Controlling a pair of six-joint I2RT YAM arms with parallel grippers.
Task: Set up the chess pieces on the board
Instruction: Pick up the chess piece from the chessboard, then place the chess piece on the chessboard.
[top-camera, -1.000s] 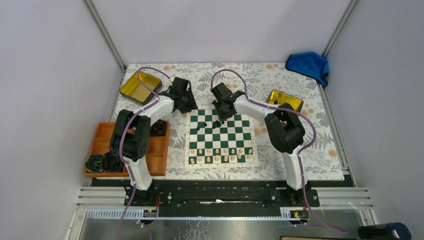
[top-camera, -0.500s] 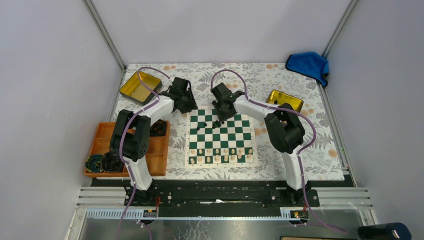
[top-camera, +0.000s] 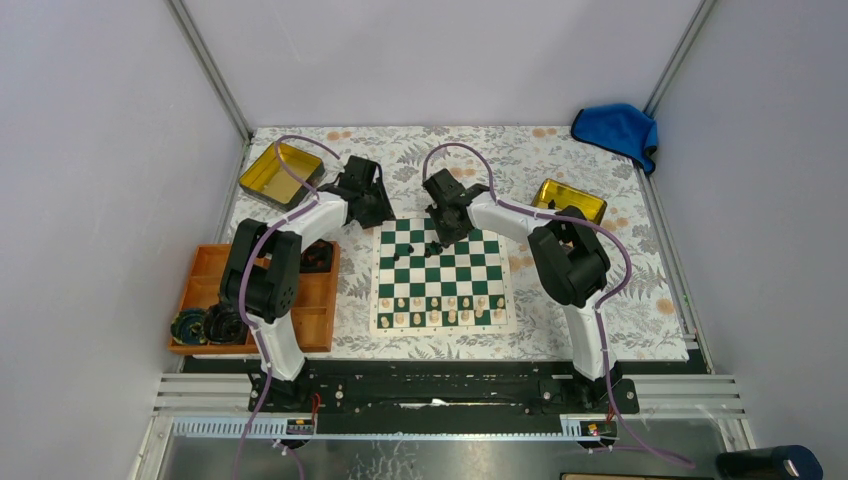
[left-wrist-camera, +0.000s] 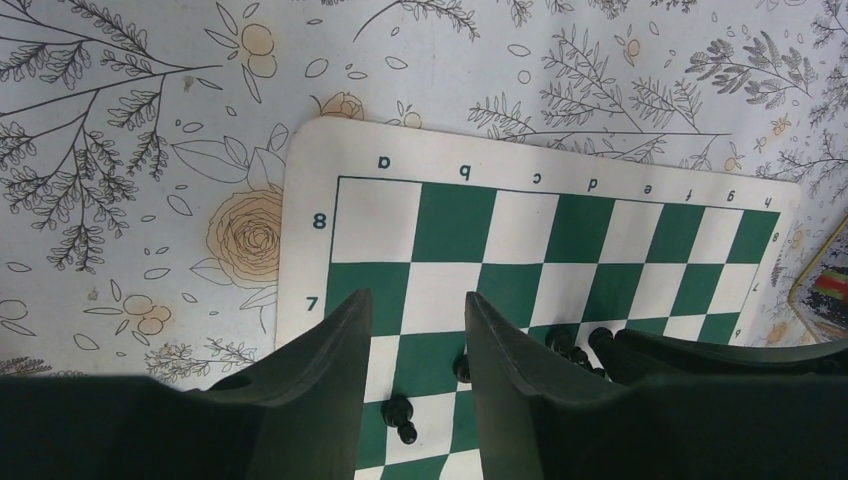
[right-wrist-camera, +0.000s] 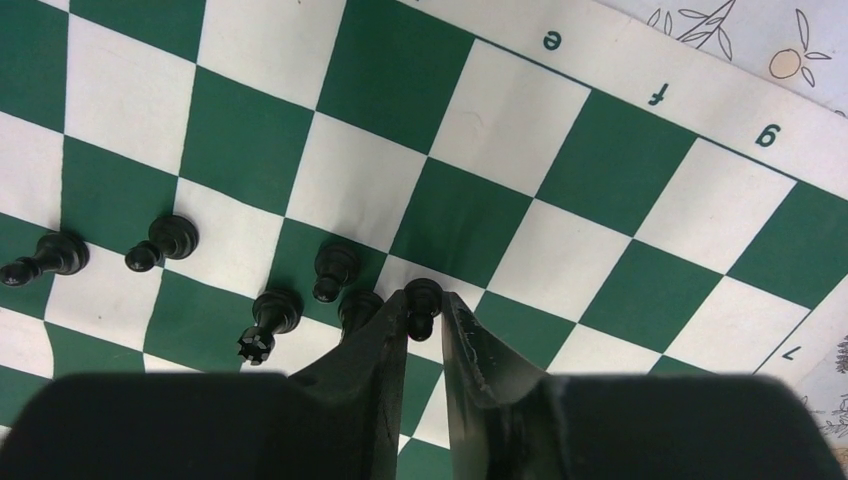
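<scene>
The board (top-camera: 420, 275) lies mid-table, with cream pieces (top-camera: 445, 310) along its near rows. My right gripper (top-camera: 436, 240) is over the far middle of the board. In the right wrist view it (right-wrist-camera: 424, 306) is shut on a small black chess piece (right-wrist-camera: 423, 289), upright on the board (right-wrist-camera: 620, 160). Several other black pieces (right-wrist-camera: 338, 262) stand close by to its left. My left gripper (top-camera: 375, 212) is open and empty above the far left corner of the board (left-wrist-camera: 310, 180). A black piece (left-wrist-camera: 402, 412) shows between its fingers, below them.
An orange compartment tray (top-camera: 300, 300) with dark items sits left of the board. One gold tin (top-camera: 280, 172) stands at the back left and another (top-camera: 568, 198) at the right. A blue cloth (top-camera: 615, 128) lies at the back right corner.
My right gripper has edged slightly toward the near side of the board. The left arm has not moved.
</scene>
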